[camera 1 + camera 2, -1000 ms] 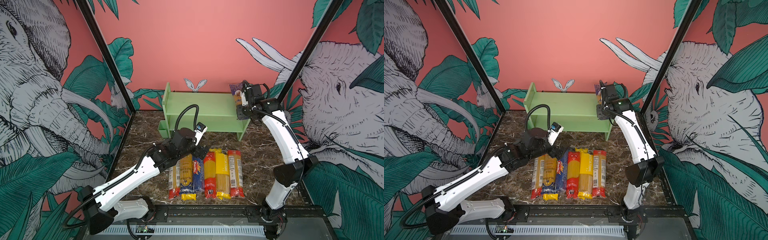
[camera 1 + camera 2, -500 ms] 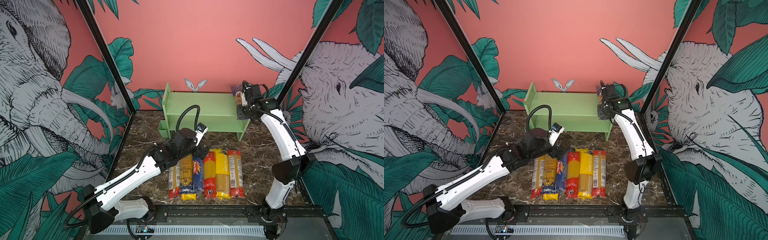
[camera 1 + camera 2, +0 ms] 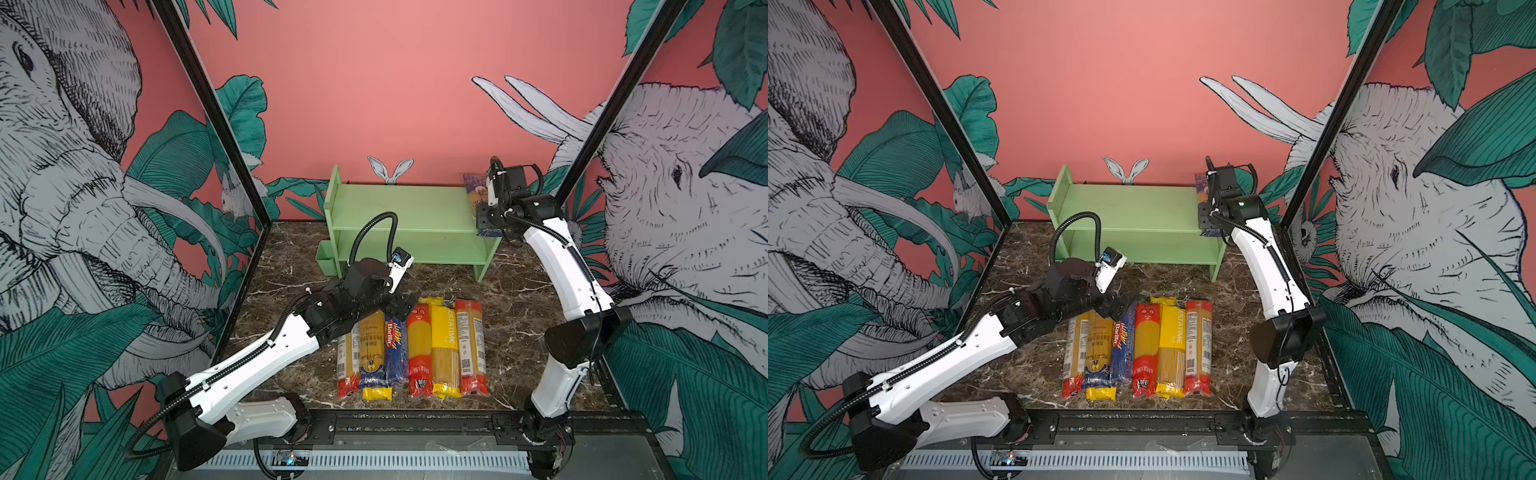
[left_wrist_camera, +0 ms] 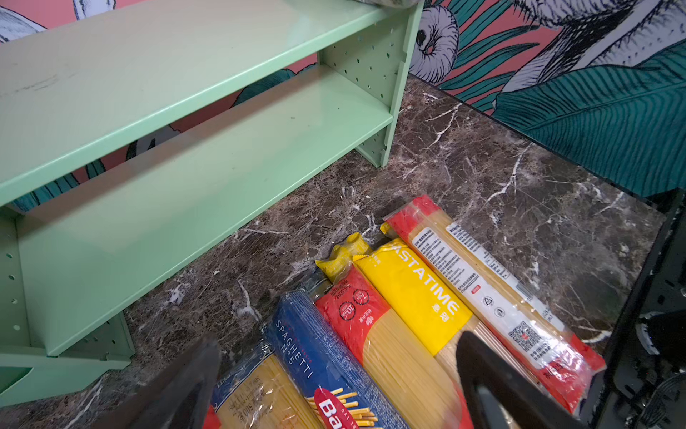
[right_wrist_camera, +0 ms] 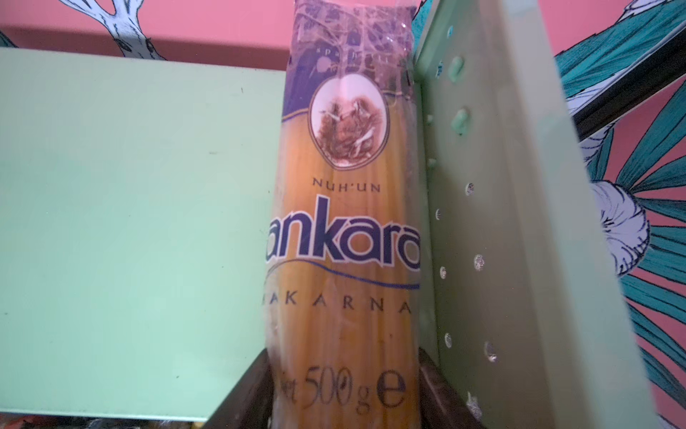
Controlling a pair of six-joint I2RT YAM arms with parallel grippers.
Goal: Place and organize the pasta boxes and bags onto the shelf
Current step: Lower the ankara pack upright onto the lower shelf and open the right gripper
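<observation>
My right gripper (image 5: 343, 358) is at the right end of the pale green shelf (image 3: 399, 208), over its top tier. Both fingers lie against the sides of a yellow Ankara pasta pack (image 5: 345, 230) that rests there beside the peg-holed side panel (image 5: 493, 223). In both top views the pack's purple end (image 3: 473, 187) points to the back wall. Several more pasta packs (image 3: 415, 345) lie side by side on the marble table, a dark blue Barilla (image 4: 319, 356) among them. My left gripper (image 4: 337, 345) hovers open over their far ends, holding nothing.
A small green cup (image 3: 326, 257) hangs on the shelf's left side. The lower tier (image 4: 185, 208) holds nothing. Painted walls and black frame posts (image 3: 582, 174) stand close behind and beside the shelf. A black rail (image 3: 415, 424) runs along the table's front edge.
Both arms have hardly moved. The right gripper stays at the pack on the top tier, and the left hand has dipped slightly toward the row of packs.
</observation>
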